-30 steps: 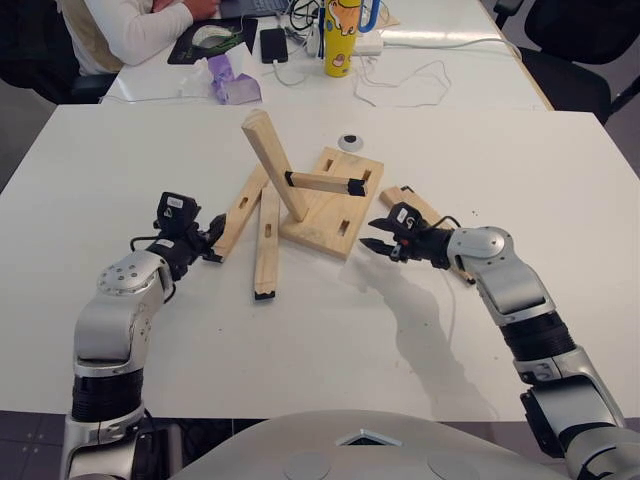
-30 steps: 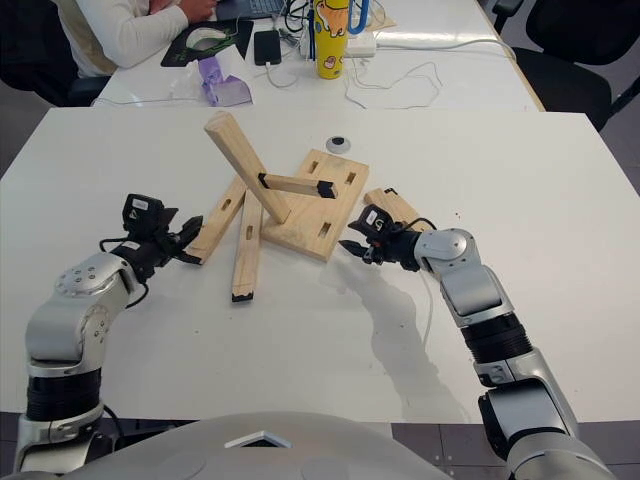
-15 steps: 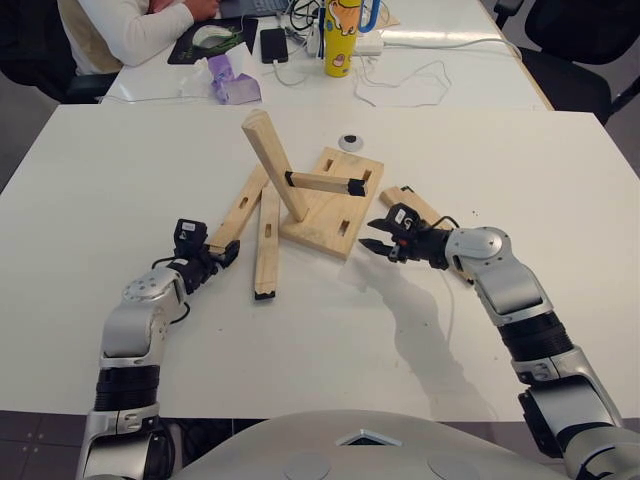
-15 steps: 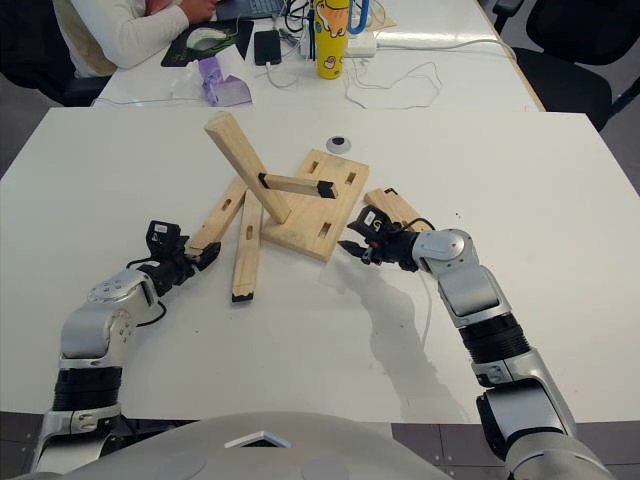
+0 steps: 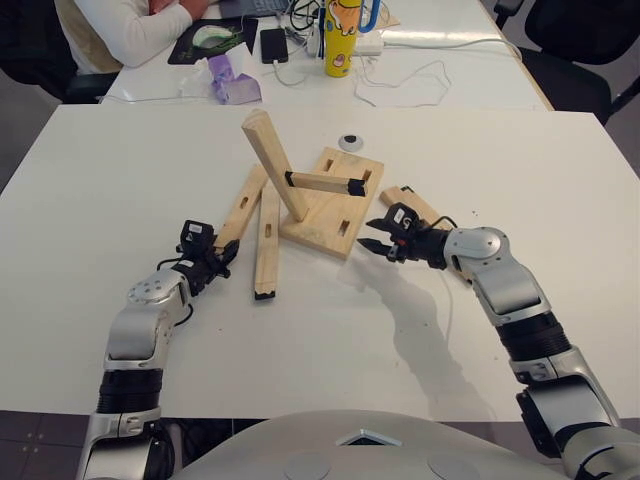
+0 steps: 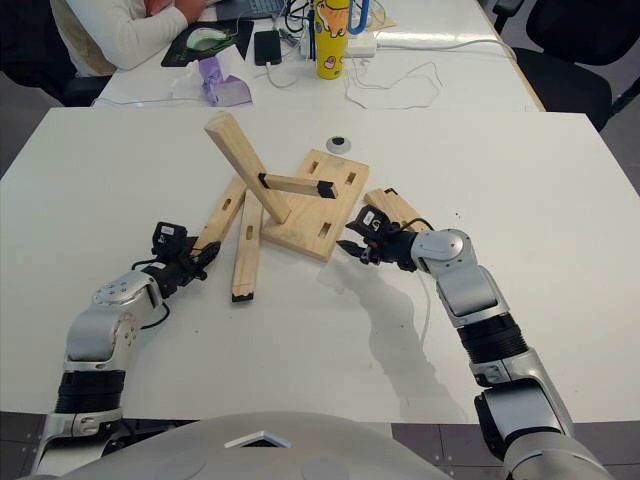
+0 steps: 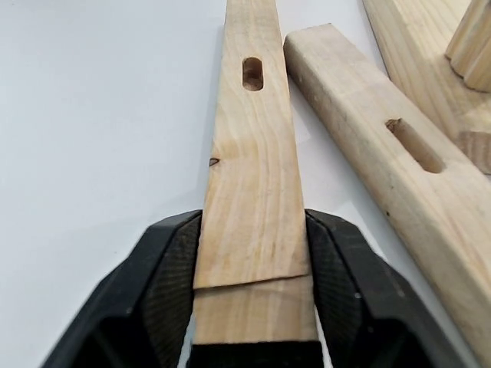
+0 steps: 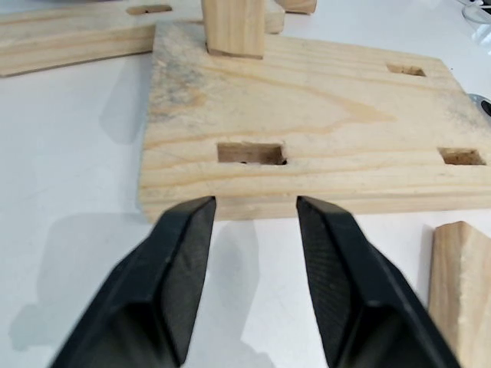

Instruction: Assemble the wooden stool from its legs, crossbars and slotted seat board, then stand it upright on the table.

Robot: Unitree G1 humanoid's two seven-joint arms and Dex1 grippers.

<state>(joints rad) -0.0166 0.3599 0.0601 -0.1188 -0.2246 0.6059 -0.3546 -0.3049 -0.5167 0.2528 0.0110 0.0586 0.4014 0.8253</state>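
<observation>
Note the left tool, lowered over the last second and now clamped across the near end of the pale flat wooden leg with an oval slot. Leg flat on the white surface, far end up beside the square pale wooden seat board with rectangular slots. No shift meanwhile in any wooden part, nor in the right tool: fingers apart, parked just beside the board's right edge.

Judged from this: grasp on the next leg made, lift and seating into a free slot yet to come. Stool far from complete: one thick wooden leg planted aslant in the board, a short black-tipped wooden crossbar plugged into its side, a second loose slotted leg beside the gripped one, another wooden piece by the right forearm.

In the left wrist view: black pads pressed against both sides of the leg, plus a curved split line near the held end, both too small to judge from the head. In the right wrist view: an open rectangular slot straight beyond the gap between the spread fingers. In the head views: the full lean of the planted leg, cut off above its base at the right wrist.
</observation>
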